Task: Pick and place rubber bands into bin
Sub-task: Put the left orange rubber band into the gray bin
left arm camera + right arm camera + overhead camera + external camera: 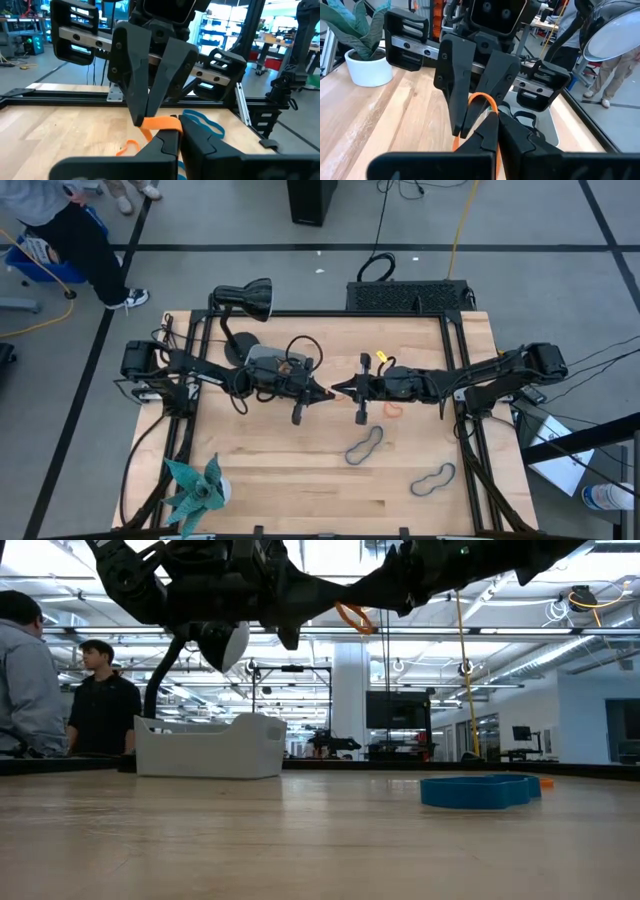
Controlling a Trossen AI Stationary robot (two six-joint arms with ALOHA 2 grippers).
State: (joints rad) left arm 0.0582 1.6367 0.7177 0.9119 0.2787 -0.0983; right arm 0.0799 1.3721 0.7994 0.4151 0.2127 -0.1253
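The orange band (161,123) is up in the air over the middle of the table (300,480). Both my grippers pinch it. My left gripper (325,392) and my right gripper (338,388) meet tip to tip, and each has its fingers pressed together on the band. From low down, the band (352,617) hangs as a small loop between the two tips.

Another orange band (394,408) lies on the wood below my right arm. A grey band (364,445) lies nearer the front of the table, and a second grey one (433,479) lies closer to the front right corner. In the low view the one that stands out looks blue (480,790), so I am not sure of its true colour.

The bin (268,361) sits behind my left arm, near the back of the table. A black band (304,345) may be resting at its edge, but I cannot see this well. A lamp (245,298) stands at the back left. A plant (195,490) stands at the front left. Two people (60,695) stand past the table.
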